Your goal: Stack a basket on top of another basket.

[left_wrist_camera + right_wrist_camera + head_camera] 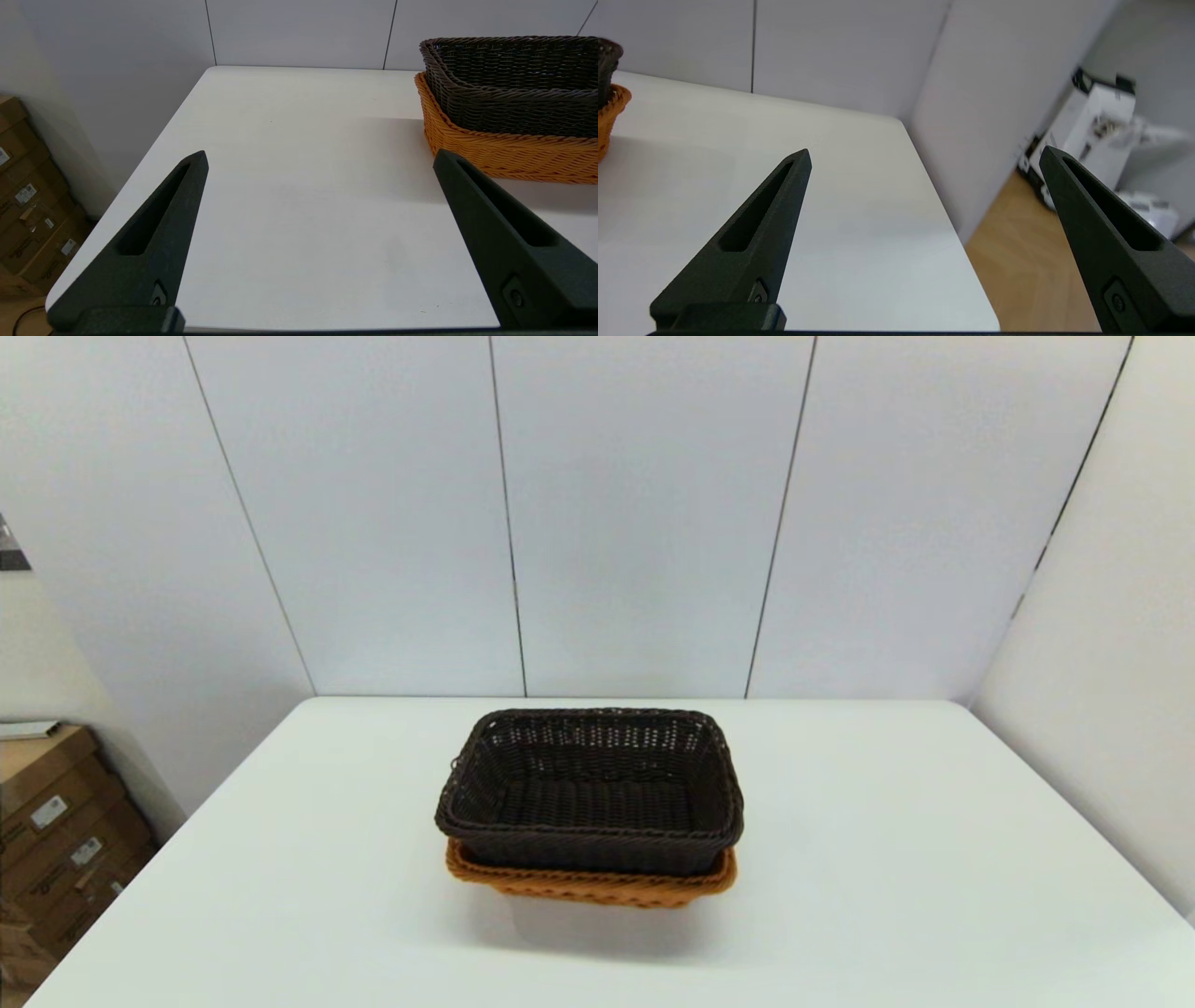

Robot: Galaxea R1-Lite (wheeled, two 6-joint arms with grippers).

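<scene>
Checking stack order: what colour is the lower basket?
Orange-tan wicker basket, under the dark brown basket; clearest in the left wrist view.

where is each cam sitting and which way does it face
Head: high, facing forward and down at the dark basket nested in the tan basket; no arms show.
Left wrist: behind the open left gripper, over the table beside both baskets.
Right wrist: behind the open right gripper, at the table's right edge.
All share the baskets.
</scene>
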